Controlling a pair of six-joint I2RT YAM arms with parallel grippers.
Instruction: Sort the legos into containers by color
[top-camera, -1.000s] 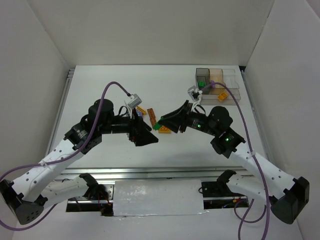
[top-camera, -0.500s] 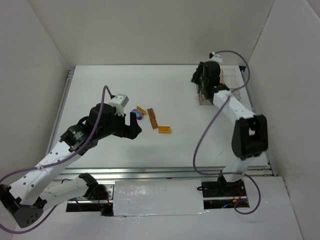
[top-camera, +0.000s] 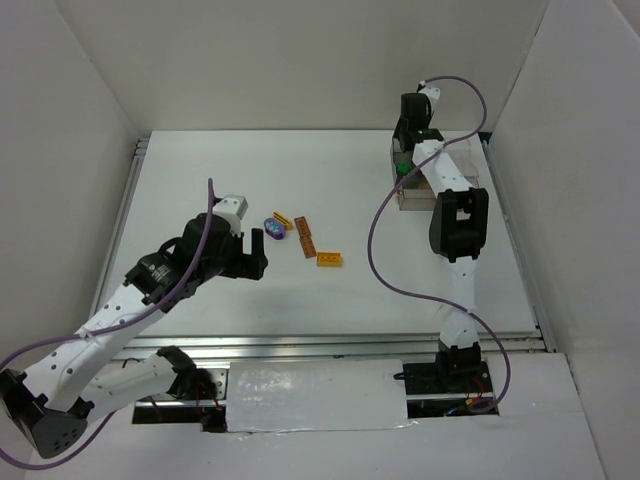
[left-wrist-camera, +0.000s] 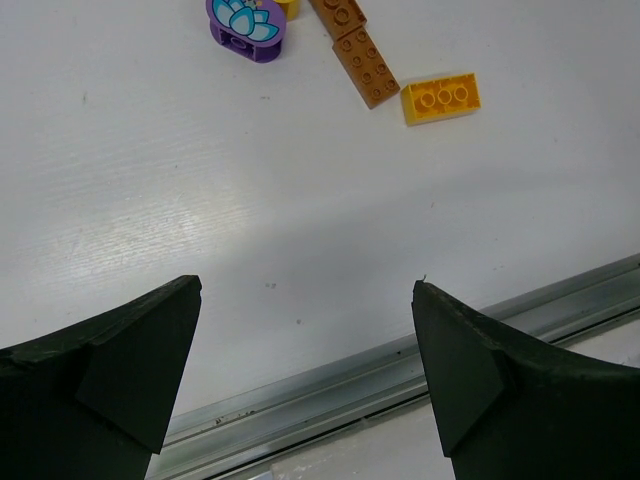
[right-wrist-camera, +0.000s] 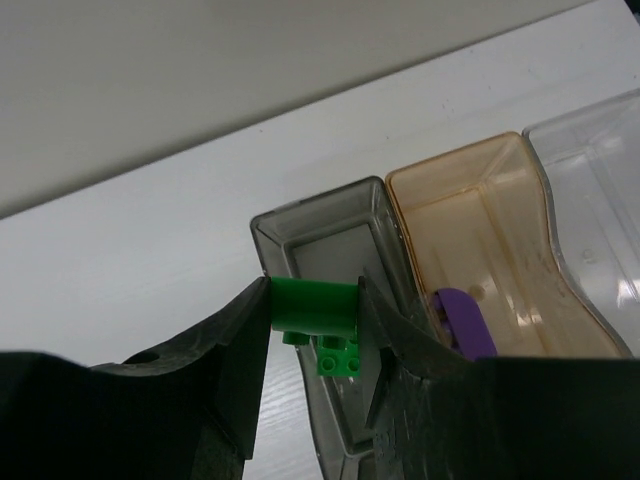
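The bricks (left-wrist-camera: 440, 98) are smooth, glossy plastic; the tray (right-wrist-camera: 480, 230) clear, tinted plastic. The worktop (left-wrist-camera: 200, 200) looks matt, its rail (left-wrist-camera: 400, 370) brushed metal.

Reads as a robotics lab test cell. Boxed in on three sides by plain white panels (top-camera: 80, 110) around a white worktop (top-camera: 300, 300). Edged along the near side with aluminium extrusion rail (top-camera: 330, 345). Fitted with left arm (top-camera: 100, 325) and right arm (top-camera: 455, 215) bolted at that edge, purple cables (top-camera: 371, 238) looping loose, and exposed wiring (top-camera: 200, 390) by the bases.
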